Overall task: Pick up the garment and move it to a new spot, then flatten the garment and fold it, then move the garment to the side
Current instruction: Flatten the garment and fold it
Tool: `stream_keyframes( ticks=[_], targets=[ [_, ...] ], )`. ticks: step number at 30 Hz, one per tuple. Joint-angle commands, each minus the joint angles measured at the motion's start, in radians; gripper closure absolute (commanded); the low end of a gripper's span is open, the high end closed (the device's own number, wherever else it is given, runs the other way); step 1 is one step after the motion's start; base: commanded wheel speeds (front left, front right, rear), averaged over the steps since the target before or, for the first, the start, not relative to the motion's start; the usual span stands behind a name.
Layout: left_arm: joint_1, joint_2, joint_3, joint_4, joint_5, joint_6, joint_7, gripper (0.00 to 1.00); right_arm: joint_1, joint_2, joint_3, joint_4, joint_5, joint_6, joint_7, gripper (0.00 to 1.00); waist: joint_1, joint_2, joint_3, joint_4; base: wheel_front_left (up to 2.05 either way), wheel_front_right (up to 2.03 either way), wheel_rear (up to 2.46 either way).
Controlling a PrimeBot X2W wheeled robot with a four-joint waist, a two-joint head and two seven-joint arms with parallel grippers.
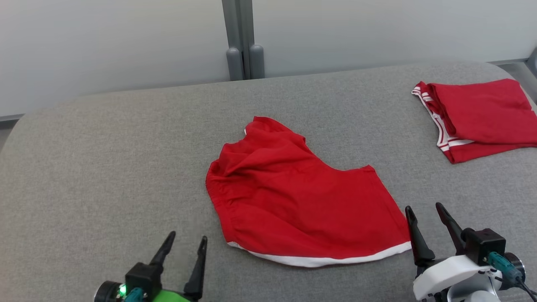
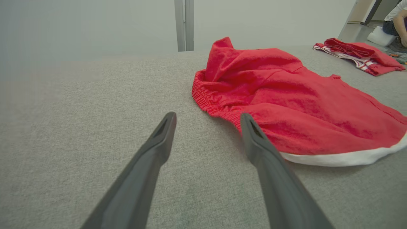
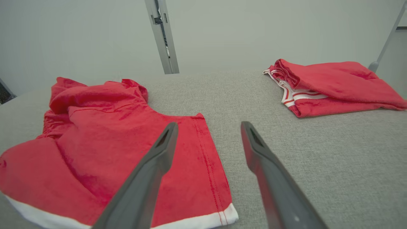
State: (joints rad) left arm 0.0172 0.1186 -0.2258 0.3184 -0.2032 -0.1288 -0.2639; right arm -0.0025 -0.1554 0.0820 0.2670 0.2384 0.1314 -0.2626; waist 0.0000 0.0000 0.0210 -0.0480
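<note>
Red shorts with a white hem (image 1: 293,197) lie partly rumpled in the middle of the grey padded table (image 1: 105,167), the elastic waistband toward the left. In the left wrist view the shorts (image 2: 286,95) sit just right of my fingers; in the right wrist view the shorts (image 3: 111,136) spread to the left under my left finger. My left gripper (image 1: 186,241) hovers open near the front edge, left of the shorts, holding nothing. My right gripper (image 1: 423,209) stands open at the shorts' right hem corner, empty.
A second red garment with white stripes (image 1: 478,119) lies folded at the table's far right, also the folded garment (image 3: 327,86) in the right wrist view. A grey post (image 1: 243,40) rises behind the table. A person's arm (image 2: 399,19) shows at the far right.
</note>
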Motion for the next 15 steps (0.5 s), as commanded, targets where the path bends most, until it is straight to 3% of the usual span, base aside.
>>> stream_keyframes(
  ticks=[1,6,15],
  targets=[
    [-0.035,0.012,-0.027,0.019,-0.018,-0.003,0.0,0.0,-0.021,-0.003,-0.003,0.017,-0.003,-0.002,-0.003,0.0,0.0,0.0,0.018,-0.004,0.0,0.0,0.0],
    [-0.111,0.035,-0.148,0.132,-0.048,-0.003,0.0,0.0,-0.063,0.006,0.006,0.084,-0.009,-0.002,-0.003,0.0,0.0,0.0,0.055,-0.013,0.0,0.0,0.0],
    [-0.213,0.048,-0.274,0.259,-0.1,-0.003,0.0,0.0,-0.119,0.012,0.01,0.217,0.001,-0.002,-0.003,0.0,0.0,0.0,0.094,-0.03,0.0,0.0,0.0]
  ],
)
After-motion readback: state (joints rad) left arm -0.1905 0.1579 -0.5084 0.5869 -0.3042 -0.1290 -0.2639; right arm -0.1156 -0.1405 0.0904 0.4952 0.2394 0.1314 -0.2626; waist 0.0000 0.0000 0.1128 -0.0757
